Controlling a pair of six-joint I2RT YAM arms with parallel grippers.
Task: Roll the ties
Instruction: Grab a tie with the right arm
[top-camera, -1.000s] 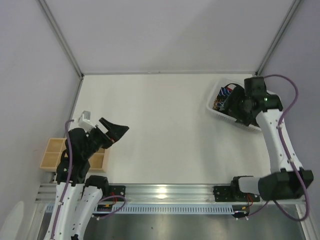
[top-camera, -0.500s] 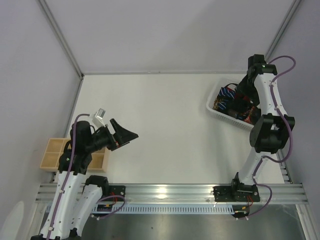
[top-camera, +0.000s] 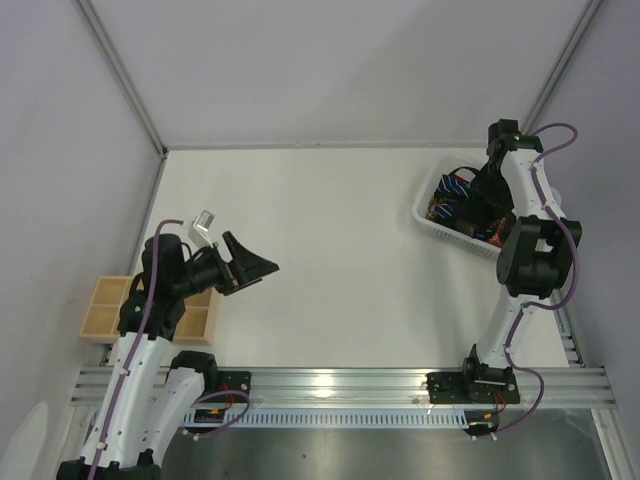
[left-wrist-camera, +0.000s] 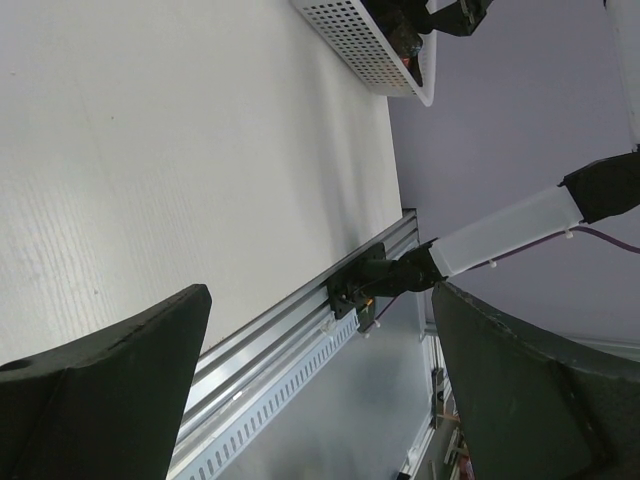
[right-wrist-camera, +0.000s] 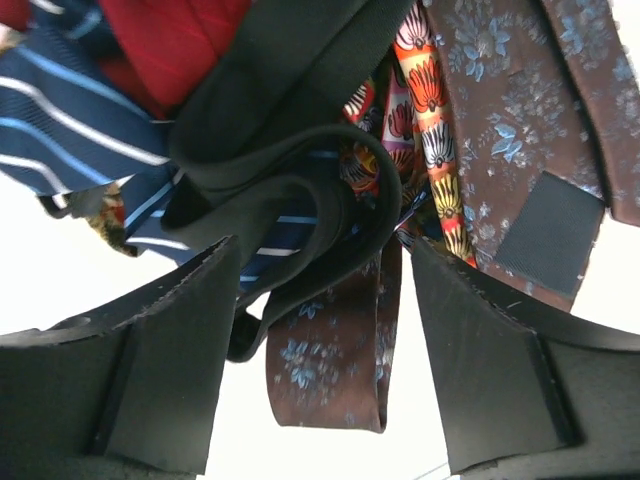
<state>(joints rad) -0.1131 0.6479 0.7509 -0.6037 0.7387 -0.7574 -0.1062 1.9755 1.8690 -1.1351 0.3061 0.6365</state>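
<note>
White table (top-camera: 340, 230); right claw (right-wrist-camera: 322, 265) spread above ties (right-wrist-camera: 500, 120) in basket (top-camera: 428, 216)

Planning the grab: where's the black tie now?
Top view: black tie in the white basket, far right, looped over the striped tie under the right gripper.

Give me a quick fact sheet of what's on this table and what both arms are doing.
basket: white, far right of table
ties: heaped in the basket, none looks rolled
kinds: black tie, blue striped tie, red tie, brown floral tie
right fingers: open, over the black tie's loop
left fingers: open, empty, above bare table
wooden tray: near left corner
</note>
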